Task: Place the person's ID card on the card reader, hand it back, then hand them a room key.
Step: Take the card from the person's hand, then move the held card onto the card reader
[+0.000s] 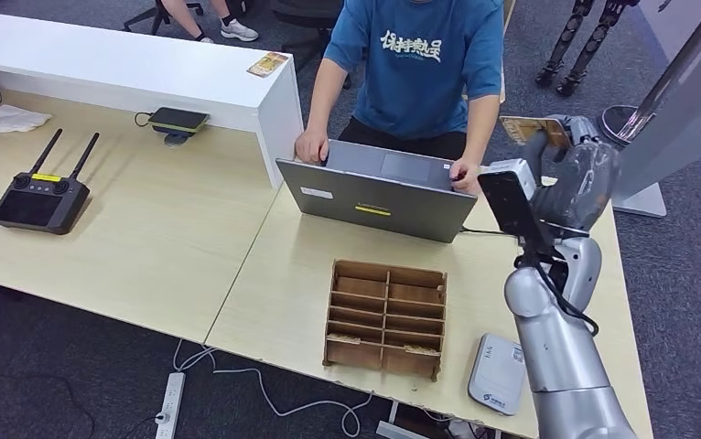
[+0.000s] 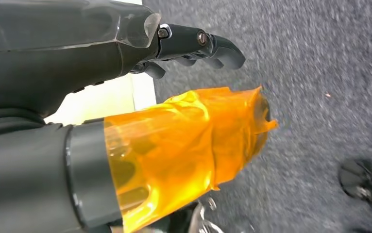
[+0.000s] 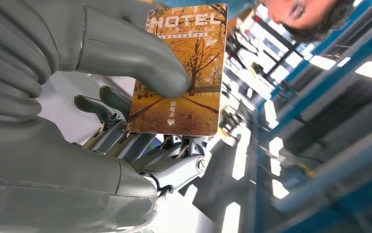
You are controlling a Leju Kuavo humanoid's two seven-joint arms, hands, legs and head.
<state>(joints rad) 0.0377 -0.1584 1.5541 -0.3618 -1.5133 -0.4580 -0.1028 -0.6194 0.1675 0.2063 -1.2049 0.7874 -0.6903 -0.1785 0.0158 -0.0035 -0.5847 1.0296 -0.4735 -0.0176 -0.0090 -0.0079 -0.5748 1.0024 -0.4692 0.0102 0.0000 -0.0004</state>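
1. Right wrist view: the right robot hand (image 3: 126, 121) pinches a hotel room key card (image 3: 181, 73) between thumb and fingers, its autumn-tree face showing.
2. Head view: that robot hand (image 1: 576, 174) is raised beside the person (image 1: 420, 64) holding a grey laptop (image 1: 374, 197).
3. A wooden card rack (image 1: 385, 317) and white card reader (image 1: 498, 373) sit on the surface (image 1: 145, 238).
4. Left robot hand (image 2: 189, 48) holds nothing, fingers loosely apart, over carpet

Open laptop lid blocks the direct way to the person.
The laptop (image 1: 379, 187) stands between rack (image 1: 386, 316) and person (image 1: 417, 69); bare table (image 1: 159, 233) lies left, a white counter (image 1: 127, 64) behind it.
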